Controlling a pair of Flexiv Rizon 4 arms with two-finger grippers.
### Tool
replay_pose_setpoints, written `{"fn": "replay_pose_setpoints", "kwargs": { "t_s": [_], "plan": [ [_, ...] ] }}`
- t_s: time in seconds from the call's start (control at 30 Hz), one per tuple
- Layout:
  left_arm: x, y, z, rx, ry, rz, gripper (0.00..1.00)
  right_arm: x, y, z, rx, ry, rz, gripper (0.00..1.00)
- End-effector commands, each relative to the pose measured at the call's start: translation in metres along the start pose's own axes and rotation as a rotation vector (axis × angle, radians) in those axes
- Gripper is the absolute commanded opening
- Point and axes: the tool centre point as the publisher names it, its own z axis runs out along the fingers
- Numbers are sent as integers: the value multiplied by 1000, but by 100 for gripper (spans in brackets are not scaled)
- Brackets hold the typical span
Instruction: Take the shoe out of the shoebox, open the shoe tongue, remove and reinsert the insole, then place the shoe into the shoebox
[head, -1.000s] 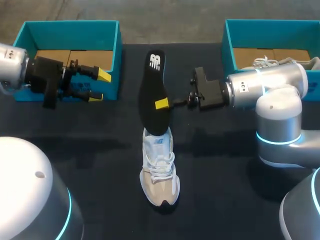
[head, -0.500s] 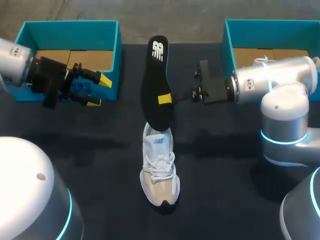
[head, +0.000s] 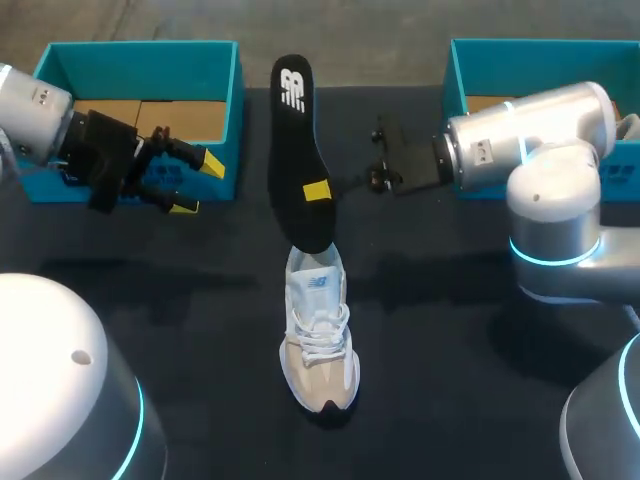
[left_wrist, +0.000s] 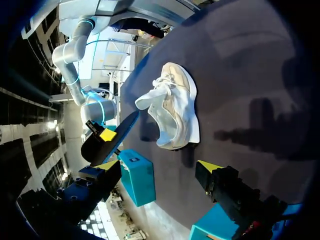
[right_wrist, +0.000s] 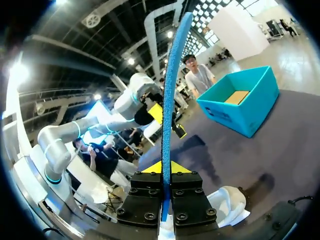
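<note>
Head view: right gripper (head: 318, 190) pinches the insole (head: 293, 140), in line with the sneaker (head: 318, 340), tip over its collar. Left gripper (head: 197, 184), spread, sits farther off.

The left arm (head: 40, 105) comes in from the far left with its wrist pointing toward the middle, and the left gripper (head: 197, 184) hangs above the table, its two yellow-tipped fingers spread wide apart. The right arm (head: 530, 140) stretches level from the far right toward the centre, with the right gripper (head: 318, 191) pinched on the black insole (head: 292, 130).
</note>
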Motion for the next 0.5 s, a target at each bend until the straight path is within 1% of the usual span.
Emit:
{"fn": "replay_pose_setpoints", "kwargs": {
  "t_s": [0.03,0.13,0.17,0.23,0.5],
  "plan": [
    [3,3,9,-17,-5,-8,100,-14,3,10,23,23,-16,0],
    [7,7,16,-15,-3,-15,100,-22,0,13,27,36,-34,0],
    [9,10,20,0,4,-25,100,-26,-1,14,24,49,-45,0],
    [11,14,27,67,24,-32,100,-32,-5,14,18,58,-29,0],
    [11,14,27,67,24,-32,100,-32,-5,14,18,58,-29,0]
  ]
}}
